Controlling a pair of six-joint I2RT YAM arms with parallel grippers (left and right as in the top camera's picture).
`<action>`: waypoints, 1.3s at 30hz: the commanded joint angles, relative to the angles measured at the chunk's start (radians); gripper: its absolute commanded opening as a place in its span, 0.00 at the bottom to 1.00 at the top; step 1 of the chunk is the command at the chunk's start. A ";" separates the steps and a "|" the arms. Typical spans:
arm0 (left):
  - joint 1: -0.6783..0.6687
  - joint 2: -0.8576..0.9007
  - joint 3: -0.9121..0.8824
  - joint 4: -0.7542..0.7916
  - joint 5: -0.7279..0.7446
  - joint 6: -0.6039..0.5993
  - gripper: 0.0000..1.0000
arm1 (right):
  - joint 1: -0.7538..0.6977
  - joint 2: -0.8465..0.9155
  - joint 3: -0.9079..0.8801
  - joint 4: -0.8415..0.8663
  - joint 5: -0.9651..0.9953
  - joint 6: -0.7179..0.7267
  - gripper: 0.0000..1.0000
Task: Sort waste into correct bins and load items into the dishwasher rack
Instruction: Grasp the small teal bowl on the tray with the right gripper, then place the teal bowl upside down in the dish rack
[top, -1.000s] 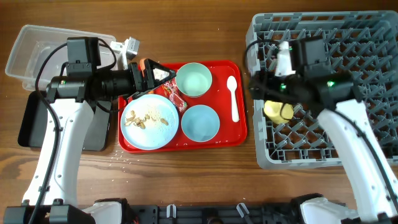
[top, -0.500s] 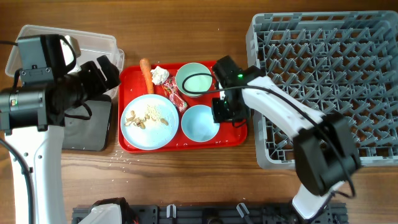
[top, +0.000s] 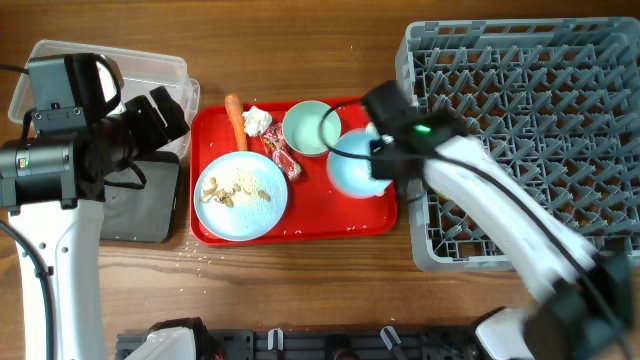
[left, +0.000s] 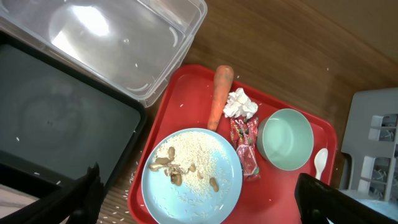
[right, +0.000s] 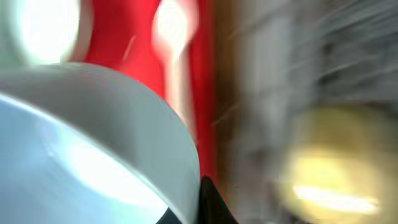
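Note:
My right gripper is shut on the rim of the light blue bowl, holding it tilted above the red tray's right side. In the right wrist view the bowl fills the left half, with one black finger against its rim. My left gripper hangs open and empty over the clear tub and the black tray. On the red tray sit the plate with rice and scraps, the pale green bowl, a carrot, tissue and wrapper. The spoon lies by the tray's right edge.
The grey dishwasher rack fills the right side, close to the red tray. A blurred yellow cup shows in the right wrist view. Loose rice grains lie on the wood in front of the tray.
The right arm came from the rack to the tray, shut on the light blue bowl's rim and lifted it up and to the right. The left arm drew back left off the tray.

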 joint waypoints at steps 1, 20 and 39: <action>-0.002 0.004 0.016 0.003 -0.010 -0.010 1.00 | -0.037 -0.172 0.026 0.026 0.487 0.051 0.04; -0.002 0.004 0.016 0.003 -0.010 -0.010 1.00 | -0.398 0.243 0.026 0.645 0.976 -0.553 0.04; -0.003 0.004 0.016 0.003 -0.010 -0.010 1.00 | -0.341 0.387 0.031 0.559 0.617 -0.568 0.38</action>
